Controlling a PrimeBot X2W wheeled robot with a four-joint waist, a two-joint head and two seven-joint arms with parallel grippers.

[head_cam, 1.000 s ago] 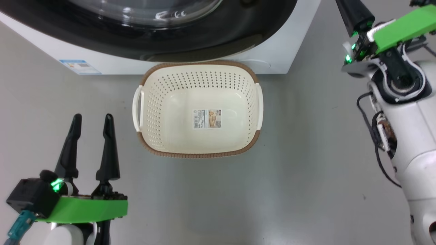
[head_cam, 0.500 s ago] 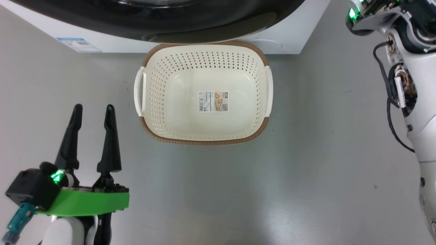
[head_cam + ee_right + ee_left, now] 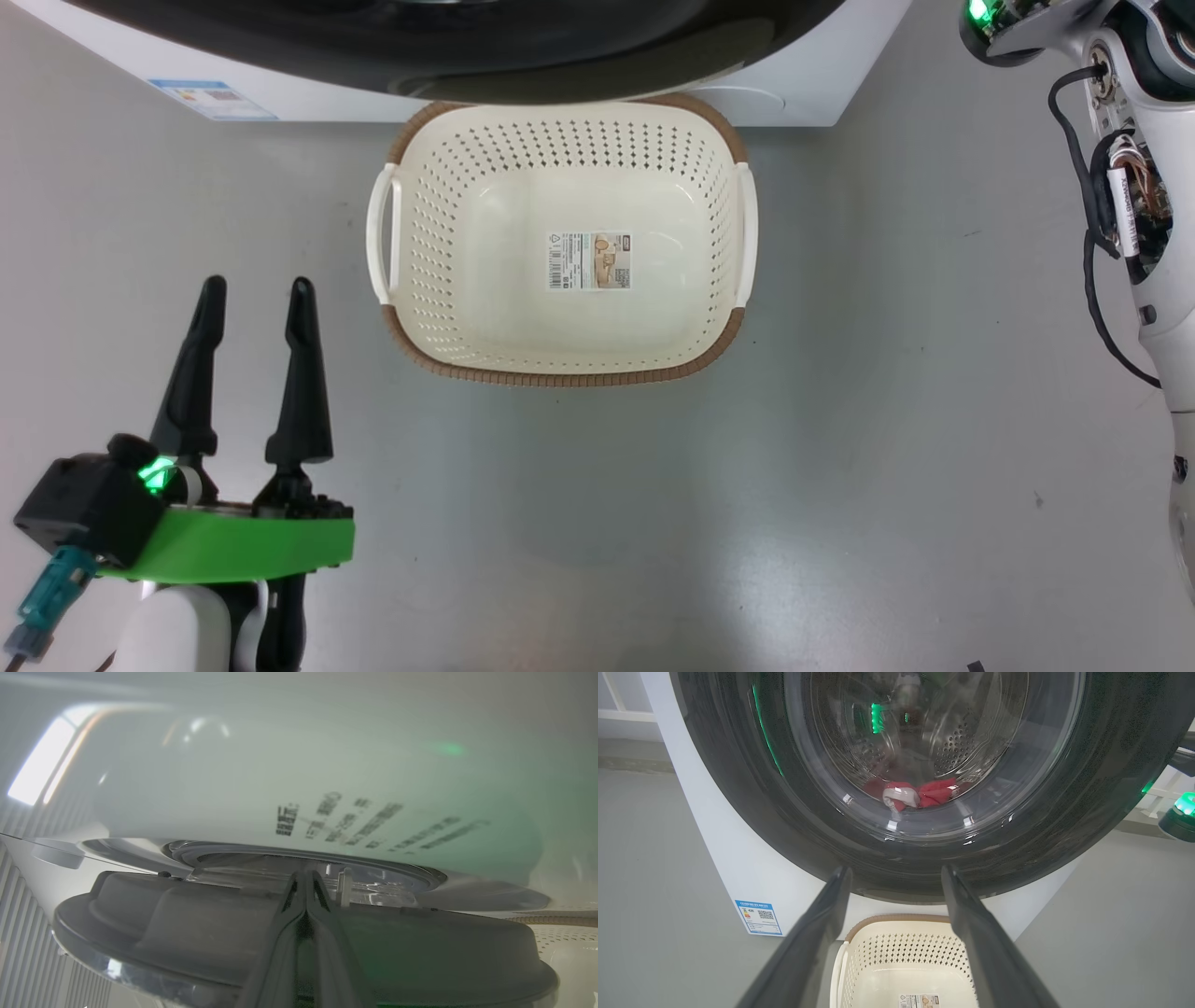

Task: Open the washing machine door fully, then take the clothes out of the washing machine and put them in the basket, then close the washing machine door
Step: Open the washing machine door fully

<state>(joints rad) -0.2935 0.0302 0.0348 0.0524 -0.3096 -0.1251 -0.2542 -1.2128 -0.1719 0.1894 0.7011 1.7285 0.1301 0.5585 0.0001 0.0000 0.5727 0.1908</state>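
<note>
Basket (image 3: 560, 376) ahead-right of spread left tool (image 3: 256, 282), apart.

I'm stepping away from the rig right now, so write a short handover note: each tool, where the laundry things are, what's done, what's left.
Left tool: open, empty, over the floor left of the basket.
Right tool: shut, tips at the edge of the washing machine door.
Clothes: inside the washing machine, seen through the door glass.
Basket: empty, on the floor before the machine.
Done: nothing complete; door not fully open.
Left: open door, move clothes to basket, close door.
</note>
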